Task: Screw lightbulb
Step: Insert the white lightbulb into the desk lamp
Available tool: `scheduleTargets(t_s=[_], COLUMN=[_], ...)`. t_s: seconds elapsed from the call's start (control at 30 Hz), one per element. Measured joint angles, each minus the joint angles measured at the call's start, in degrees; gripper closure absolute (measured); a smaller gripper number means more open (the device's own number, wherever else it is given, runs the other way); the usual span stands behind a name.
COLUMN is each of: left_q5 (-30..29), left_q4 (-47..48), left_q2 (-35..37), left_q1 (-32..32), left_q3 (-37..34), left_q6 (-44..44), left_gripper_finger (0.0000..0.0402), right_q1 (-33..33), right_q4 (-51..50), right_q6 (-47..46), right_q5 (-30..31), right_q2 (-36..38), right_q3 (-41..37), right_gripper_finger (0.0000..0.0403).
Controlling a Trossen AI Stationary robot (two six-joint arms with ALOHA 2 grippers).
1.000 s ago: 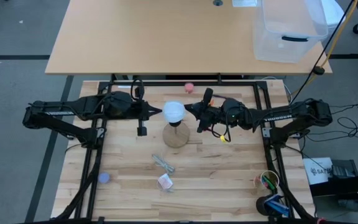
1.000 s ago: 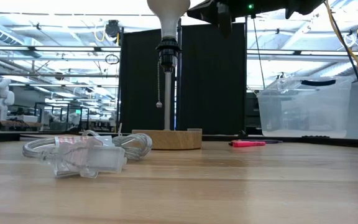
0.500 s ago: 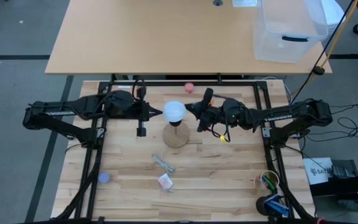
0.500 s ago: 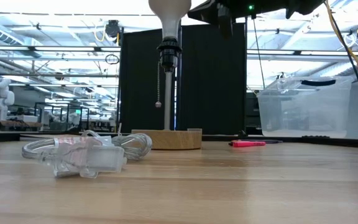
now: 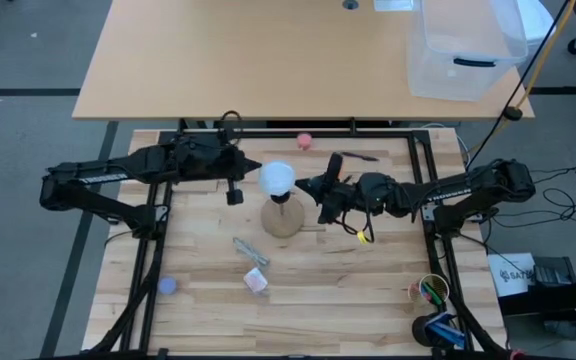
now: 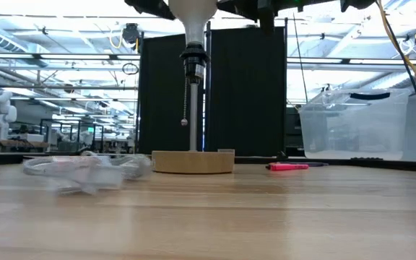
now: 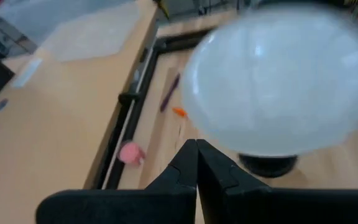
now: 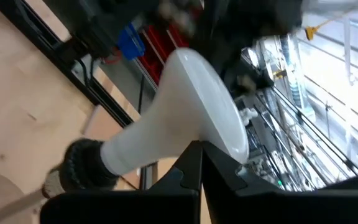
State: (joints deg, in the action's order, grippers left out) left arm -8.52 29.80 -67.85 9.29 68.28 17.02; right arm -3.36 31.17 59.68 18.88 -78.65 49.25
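The white lightbulb (image 5: 276, 178) stands upright with its base in the black socket (image 6: 193, 56) of a post on the round wooden disc (image 5: 282, 222), mid-table. My left gripper (image 5: 256, 168) is shut, slanting down, at the globe's left far side. My right gripper (image 5: 302, 186) is shut, level, at the bulb's right side. The globe fills the upper right of the left wrist view (image 7: 278, 81). The right wrist view shows the bulb (image 8: 179, 106) tapering into the socket (image 8: 82, 165). My left gripper meets the globe's side (image 7: 199, 127) with the tips of its shut fingers, coming slanted down from the table's left and slightly from the far side. My right gripper meets the bulb where the globe narrows (image 8: 188, 134) with its shut fingertips, coming level from the table's right. The bulb stays upright in the socket.
A pull chain (image 6: 185, 101) hangs from the socket. A clear cord bundle (image 5: 250, 250) and a small packet (image 5: 256, 282) lie near the disc. A pink ball (image 5: 305, 140) lies at the far edge. A pink marker (image 6: 289, 167) and a pen cup (image 5: 431, 290) are at the right.
My left gripper has moved toward the table's far edge around the globe, and my right gripper toward the near edge. Both stay shut. The bulb and socket have shifted slightly left. The clear cord bundle and the packet have slid toward the left and far side.
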Motion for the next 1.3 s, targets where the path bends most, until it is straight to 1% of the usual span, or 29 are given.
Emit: scheduleTargets(t_s=[0.1,0.27,0.4,0.5,0.57,0.67,0.73,0.87,1.03,1.2,1.3], left_q5=[-0.01,-2.76,-2.37,-0.52,2.21,6.49,7.03,6.4,5.95,1.4,0.96], left_q4=[-0.17,-0.6,-0.02,0.36,0.64,0.49,0.53,1.03,0.53,0.64,0.59], left_q2=[-1.01,-1.0,2.85,5.75,6.75,7.29,6.61,5.11,3.2,1.89,1.74], left_q1=[0.53,0.53,-0.01,-1.05,-2.16,-3.66,-4.68,-6.42,-6.69,-6.81,-6.58], left_q3=[-0.17,-0.06,-0.02,0.03,0.03,0.03,0.03,-0.01,0.05,0.05,0.07], left_q6=[-0.07,0.01,0.0,-0.14,-0.22,-0.23,-0.36,-1.33,-1.57,-1.52,-1.49], left_gripper_finger=[0.0401,0.0401,0.0401,0.0401,0.0401,0.0401,0.0401,0.0401,0.0401,0.0401,0.0401], right_q1=[-1.52,-3.28,-3.31,-3.06,-2.37,-0.84,0.18,1.57,1.91,1.25,0.83], right_q4=[-0.01,-0.3,-1.92,-2.52,-2.06,0.61,2.35,3.39,3.18,3.16,3.09], right_q6=[-0.21,-1.38,-4.35,-4.74,-3.94,-1.79,-0.68,-0.42,-0.39,-0.26,-0.31], right_q5=[0.06,0.34,0.78,4.36,6.66,7.2,6.7,6.6,6.27,5.92,6.02], right_q2=[0.0,0.0,0.0,0.0,0.0,-0.02,0.0,0.0,0.0,0.0,0.07], right_q3=[0.0,0.0,0.0,0.0,0.0,0.0,0.04,0.04,0.04,0.04,0.04], right_gripper_finger=[0.0403,0.0403,0.0403,0.0403,0.0403,0.0403,0.0403,0.0403,0.0403,0.0403,0.0403])
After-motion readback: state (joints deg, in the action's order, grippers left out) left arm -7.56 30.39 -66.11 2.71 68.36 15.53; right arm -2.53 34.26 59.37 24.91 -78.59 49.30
